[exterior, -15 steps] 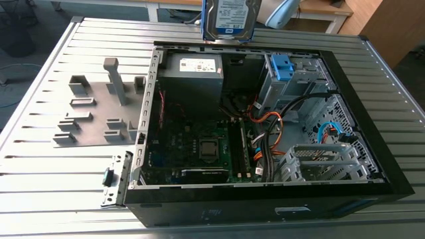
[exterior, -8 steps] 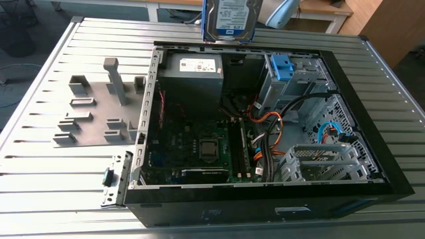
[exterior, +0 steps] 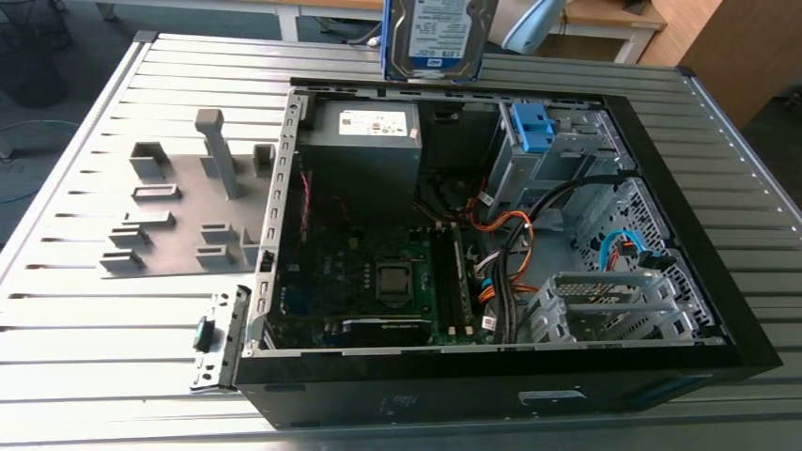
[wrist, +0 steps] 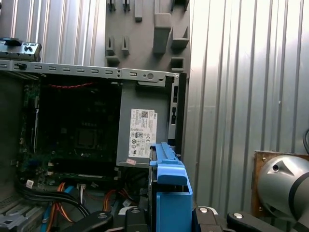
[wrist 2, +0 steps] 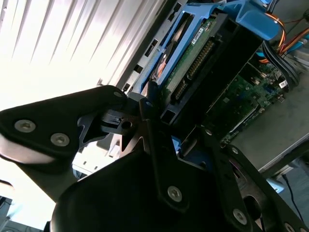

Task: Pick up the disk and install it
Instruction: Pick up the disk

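Observation:
The disk (exterior: pixel 439 38), silver with a blue-and-white label and a blue bracket, hangs upright in the air above the far edge of the open computer case (exterior: pixel 414 399) in the exterior view. In the second wrist view my gripper (wrist 2: pixel 181 140) is shut on the disk (wrist 2: pixel 193 63), its black fingers (wrist 2: pixel 152 121) pressing the blue frame from both sides, with the drive's green circuit board and connector showing. In the first wrist view the disk's blue bracket (wrist: pixel 169 183) stands edge-on over the case, just past the power supply.
Inside the case lie the grey power supply (exterior: pixel 363 141), the motherboard (exterior: pixel 376 282), orange and black cables (exterior: pixel 501 263) and the metal drive cage with a blue latch (exterior: pixel 532 132). A grey fixture plate (exterior: pixel 163 216) sits on the ribbed table (exterior: pixel 100 319) at the exterior view's left.

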Robot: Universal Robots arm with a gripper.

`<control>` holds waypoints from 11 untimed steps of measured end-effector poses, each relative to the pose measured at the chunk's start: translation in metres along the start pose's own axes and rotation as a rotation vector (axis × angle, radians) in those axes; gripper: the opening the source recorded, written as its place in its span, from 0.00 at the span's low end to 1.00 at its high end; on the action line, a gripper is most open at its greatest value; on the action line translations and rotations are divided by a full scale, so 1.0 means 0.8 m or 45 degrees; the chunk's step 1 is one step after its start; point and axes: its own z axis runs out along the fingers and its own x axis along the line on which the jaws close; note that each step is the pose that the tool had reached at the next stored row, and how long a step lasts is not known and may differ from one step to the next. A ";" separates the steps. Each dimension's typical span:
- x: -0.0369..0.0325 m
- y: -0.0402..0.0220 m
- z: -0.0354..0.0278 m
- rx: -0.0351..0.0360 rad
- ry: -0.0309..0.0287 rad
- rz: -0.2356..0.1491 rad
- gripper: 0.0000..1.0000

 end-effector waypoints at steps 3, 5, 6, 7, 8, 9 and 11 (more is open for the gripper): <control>0.0021 -0.0002 0.0000 0.0001 -0.0001 0.000 0.37; 0.0035 -0.0002 -0.0001 0.0000 -0.0001 0.000 0.37; 0.0042 -0.0002 0.0000 0.0002 -0.0001 0.000 0.37; 0.0049 -0.0002 -0.0001 0.0000 -0.0001 0.000 0.37; 0.0056 -0.0002 -0.0001 0.0000 0.0000 0.000 0.37; 0.0064 -0.0002 -0.0002 0.0000 0.0000 0.000 0.37; 0.0078 -0.0002 -0.0001 0.0001 -0.0001 0.000 0.37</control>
